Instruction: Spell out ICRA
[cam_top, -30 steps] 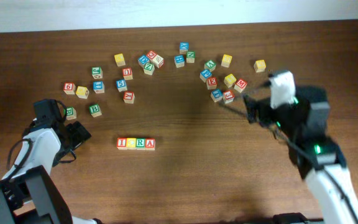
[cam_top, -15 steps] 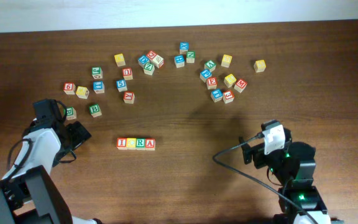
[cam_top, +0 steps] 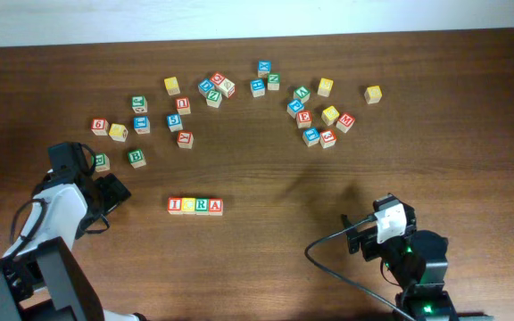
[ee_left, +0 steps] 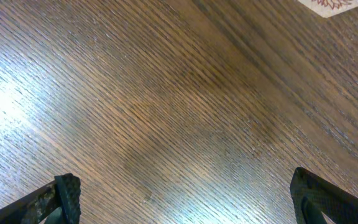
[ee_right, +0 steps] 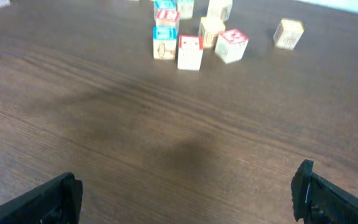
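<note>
Four small wooden cubes stand side by side in a row on the brown table: the red I cube (cam_top: 175, 205), the yellow-faced cube (cam_top: 188, 205), the green R cube (cam_top: 202, 205) and the red A cube (cam_top: 215, 205). My left gripper (cam_top: 114, 191) is open and empty, to the left of the row and apart from it. Its wrist view shows only bare wood between its fingers (ee_left: 65, 194). My right gripper (cam_top: 353, 239) is open and empty near the front right, far from the row. Its wrist view shows bare table between its fingers (ee_right: 312, 196).
Several loose alphabet cubes lie in an arc across the back of the table. Among them are a red 6 cube (cam_top: 99, 126), a green B cube (cam_top: 136, 158) and a right-hand cluster (cam_top: 319, 120), which also shows in the right wrist view (ee_right: 190, 51). A black cable (cam_top: 328, 267) loops by the right arm.
My right arm has pulled back from beside the right-hand cluster towards the front edge of the table. The left arm and the four-cube row have not moved.
</note>
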